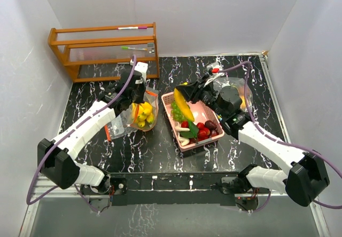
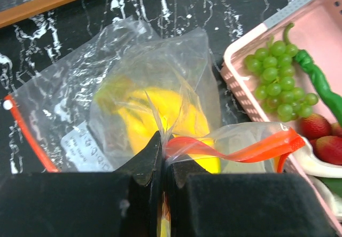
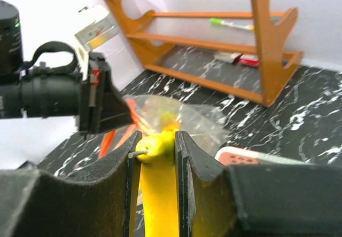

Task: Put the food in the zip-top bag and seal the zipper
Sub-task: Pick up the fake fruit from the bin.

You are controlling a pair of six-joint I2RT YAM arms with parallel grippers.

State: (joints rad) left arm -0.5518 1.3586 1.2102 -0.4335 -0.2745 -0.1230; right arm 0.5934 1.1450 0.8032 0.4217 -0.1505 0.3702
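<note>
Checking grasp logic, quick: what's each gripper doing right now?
Left gripper: closed, pinching the zip-top bag at its zipper edge.
Right gripper: closed on the banana.

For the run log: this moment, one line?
left pincer: shut on bag | right pincer: shut on banana above tray | bag: unsealed

White arms point(image 1: 88, 124), black joints point(image 1: 57, 165), black left claw point(image 2: 162, 149) and right claw point(image 3: 156, 141) (purple cables point(image 1: 124, 87) alongside).

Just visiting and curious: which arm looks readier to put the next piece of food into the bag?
Right. The right gripper holds the banana over the pink tray, close to the zip-top bag. The left gripper is shut on the bag's orange zipper edge, holding it up, so it's busy.
</note>
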